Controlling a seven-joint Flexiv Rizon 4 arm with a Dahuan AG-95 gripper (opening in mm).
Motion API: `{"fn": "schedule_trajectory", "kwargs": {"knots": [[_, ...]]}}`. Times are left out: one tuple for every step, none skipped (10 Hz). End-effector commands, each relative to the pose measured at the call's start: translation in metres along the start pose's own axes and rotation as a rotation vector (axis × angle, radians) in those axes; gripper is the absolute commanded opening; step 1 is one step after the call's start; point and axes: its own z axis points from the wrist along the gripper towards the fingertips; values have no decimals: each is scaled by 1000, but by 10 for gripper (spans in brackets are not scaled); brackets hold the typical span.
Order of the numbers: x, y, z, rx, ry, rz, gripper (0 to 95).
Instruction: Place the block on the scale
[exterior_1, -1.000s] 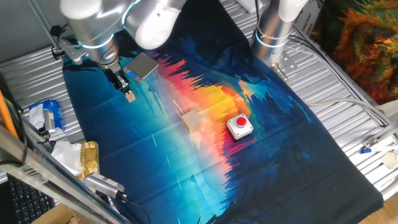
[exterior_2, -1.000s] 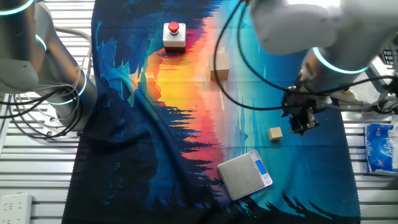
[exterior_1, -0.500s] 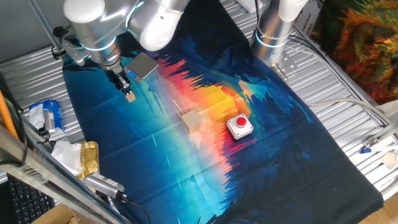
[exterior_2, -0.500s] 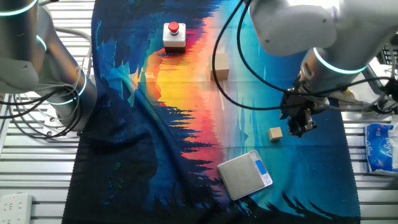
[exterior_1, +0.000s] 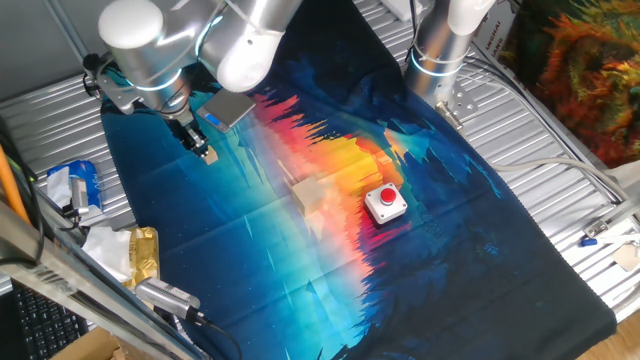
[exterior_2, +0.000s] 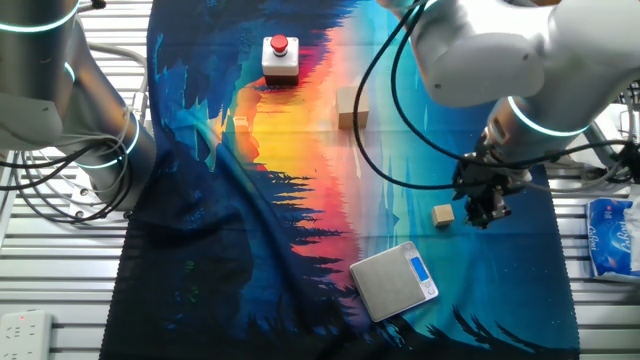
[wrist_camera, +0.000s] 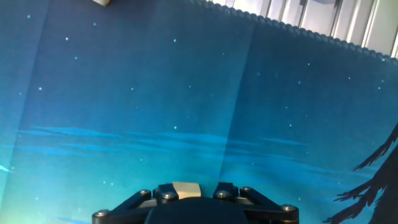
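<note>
Fingers' spread not discernible on the dark two-finger gripper (exterior_2: 487, 212), low over the cloth. Just beside the tips, touching or not unclear: the tiny tan wooden cube (exterior_2: 443, 214). Probably light, rigid, unbreakable; best pinched across two flat opposite faces. Farther off, beyond the cube: the flat grey-topped scale with blue display (exterior_2: 393, 280).

Cloth (exterior_2: 300, 190): dark blue w/ teal, orange-red-yellow streak down centre. Block (exterior_2: 443, 214) tan. Scale (exterior_2: 392, 283): grey top, blue display. Box (exterior_2: 280, 60) white, red button. Bigger block (exterior_2: 351, 107) pale wood. Gripper (exterior_2: 487, 212) black.
</note>
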Motion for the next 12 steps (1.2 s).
{"fn": "schedule_trajectory", "kwargs": {"knots": [[4,0,5,-7,-9,23,380],[7,1,8,-26,-13,57,570],[9,1,9,-30,-11,76,570],[10,1,10,-32,-11,81,570],[10,1,11,-40,-13,84,570],[9,2,13,-43,-13,82,570],[8,4,15,-45,-13,84,570],[8,7,18,-46,-14,88,570],[8,9,19,-46,-14,92,380],[8,14,23,-47,-16,101,380],[9,16,26,-51,-17,115,380],[10,16,26,-57,-20,124,380]]}}
